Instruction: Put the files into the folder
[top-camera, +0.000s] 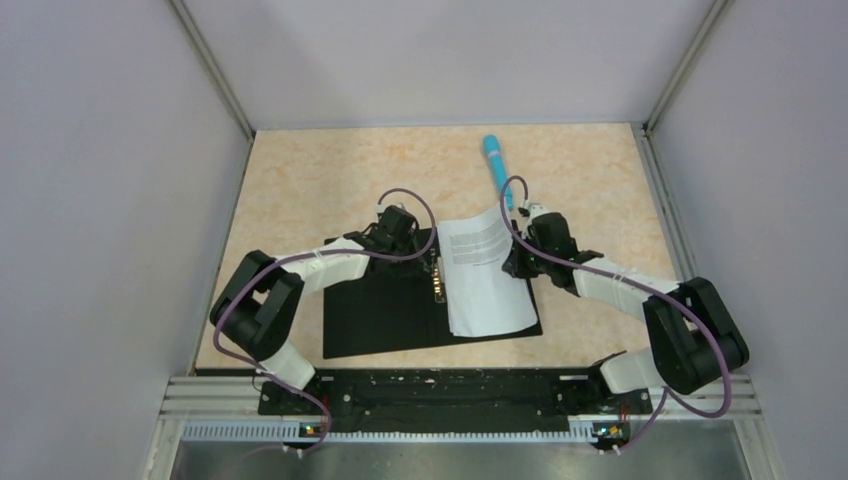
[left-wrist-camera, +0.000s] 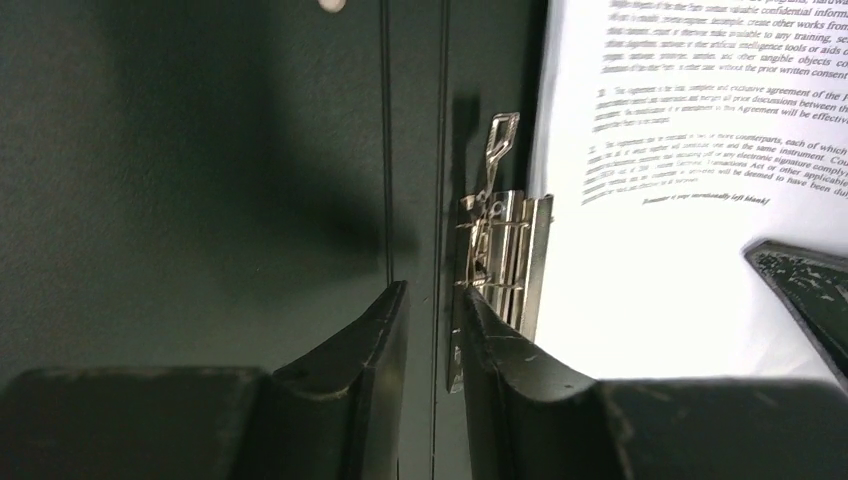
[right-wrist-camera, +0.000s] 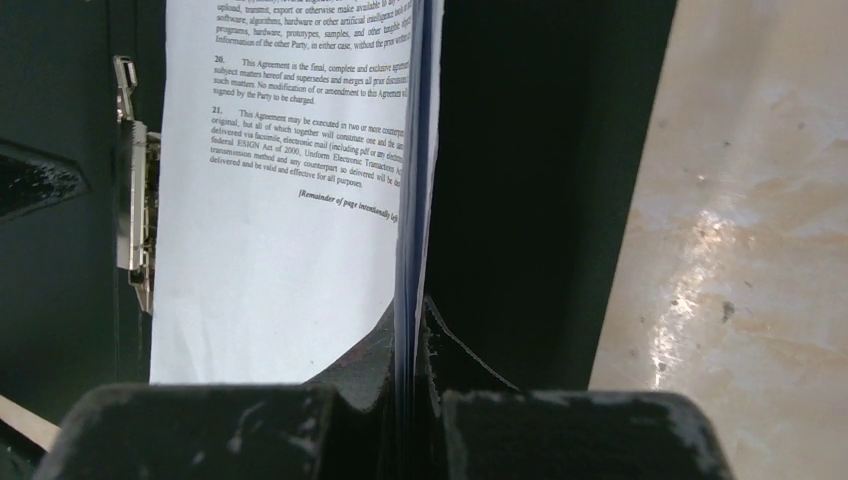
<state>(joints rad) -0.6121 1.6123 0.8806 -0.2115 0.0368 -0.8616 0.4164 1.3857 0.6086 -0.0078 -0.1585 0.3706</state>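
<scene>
The folder (top-camera: 380, 310) lies open on the table, black inside facing up, with a metal spine clip (top-camera: 438, 275) down its middle. The files (top-camera: 485, 270), white printed sheets, rest on its right half. My right gripper (right-wrist-camera: 408, 310) is shut on the files' (right-wrist-camera: 270, 250) right edge, which stands lifted off the black cover (right-wrist-camera: 520, 200). My left gripper (left-wrist-camera: 435, 295) sits at the spine clip (left-wrist-camera: 505, 240). Its jaws are narrowed around the clip's metal edge, the right finger against it. The clip's lever stands raised, and the files' (left-wrist-camera: 650, 280) left edge lies just beside the clip.
A blue pen-like stick (top-camera: 495, 160) lies on the beige table (top-camera: 300, 180) beyond the folder, near the back wall. Grey side walls close the table in on the left and right. The arms' bases stand at the near edge.
</scene>
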